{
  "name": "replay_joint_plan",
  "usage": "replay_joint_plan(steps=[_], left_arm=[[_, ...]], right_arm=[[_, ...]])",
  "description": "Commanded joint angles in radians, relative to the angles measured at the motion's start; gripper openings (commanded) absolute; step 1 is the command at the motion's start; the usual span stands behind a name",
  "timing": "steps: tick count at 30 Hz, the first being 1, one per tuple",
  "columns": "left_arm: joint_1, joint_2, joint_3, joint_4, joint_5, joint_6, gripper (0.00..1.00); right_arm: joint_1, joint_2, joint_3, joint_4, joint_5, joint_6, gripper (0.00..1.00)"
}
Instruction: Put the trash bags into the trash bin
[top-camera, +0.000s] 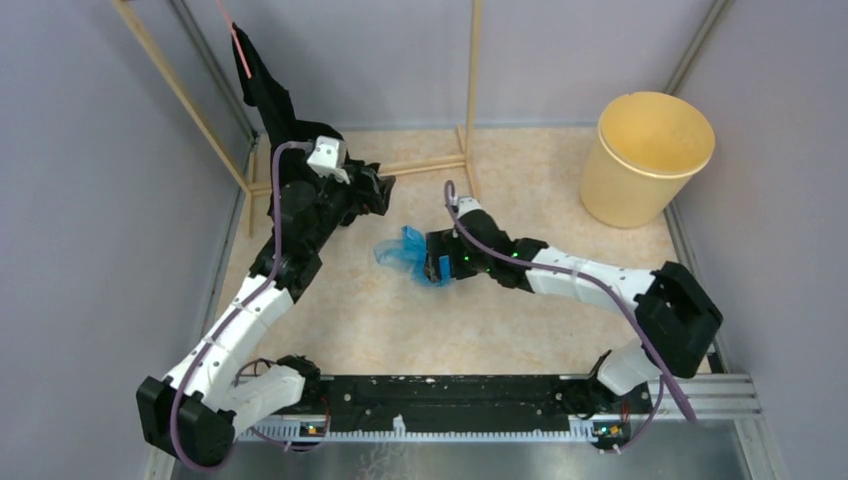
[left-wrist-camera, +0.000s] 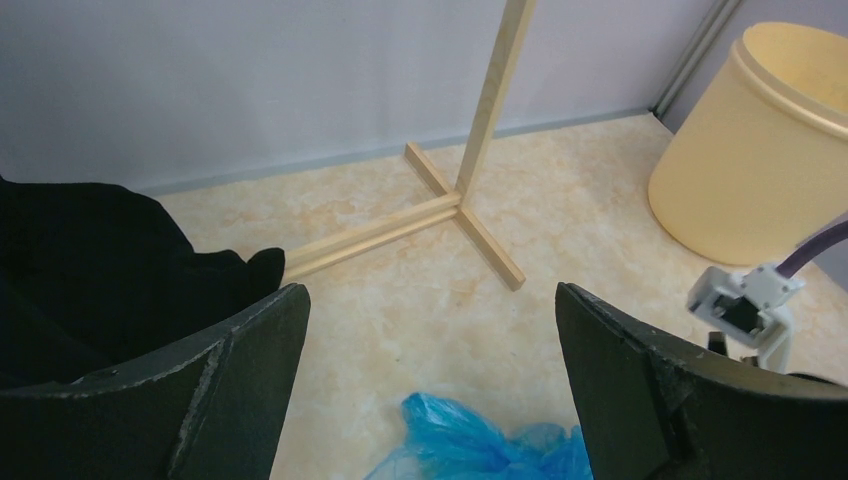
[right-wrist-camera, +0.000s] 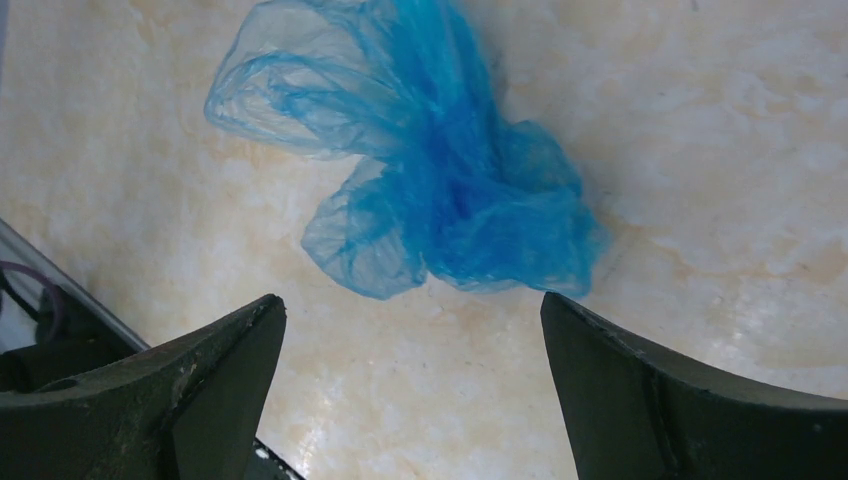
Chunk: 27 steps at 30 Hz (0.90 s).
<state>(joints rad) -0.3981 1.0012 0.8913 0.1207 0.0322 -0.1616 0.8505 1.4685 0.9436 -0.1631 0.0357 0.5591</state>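
Now pre-grasp: right gripper (right-wrist-camera: 408, 300) spread wide, empty, hovering just over crumpled blue trash bag (right-wrist-camera: 450, 190) lying on the table (right-wrist-camera: 700, 120). Likewise left gripper (left-wrist-camera: 430, 295) wide open, empty, beside black cloth (left-wrist-camera: 90, 260). Next likely: lower, pinch bag, carry to yellow trash bin (top-camera: 620, 195), well apart, far right corner.
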Motion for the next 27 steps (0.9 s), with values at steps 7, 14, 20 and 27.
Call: replay_joint_plan(steps=[7, 14, 20, 27], left_arm=[[-0.017, 0.08, 0.094, -0.052, 0.022, -0.011, 0.98], [-0.027, 0.161, 0.133, -0.094, 0.07, -0.026, 0.98], [-0.027, 0.309, 0.243, -0.245, 0.125, -0.035, 0.98], [-0.027, 0.41, 0.297, -0.307, 0.225, -0.04, 0.98]], right_arm=[[0.064, 0.124, 0.091, -0.035, 0.262, -0.005, 0.98], [-0.039, 0.151, 0.002, 0.216, 0.024, 0.018, 0.84], [-0.11, 0.216, -0.039, 0.293, -0.109, 0.045, 0.63], [-0.146, 0.194, -0.103, 0.297, -0.081, 0.026, 0.3]])
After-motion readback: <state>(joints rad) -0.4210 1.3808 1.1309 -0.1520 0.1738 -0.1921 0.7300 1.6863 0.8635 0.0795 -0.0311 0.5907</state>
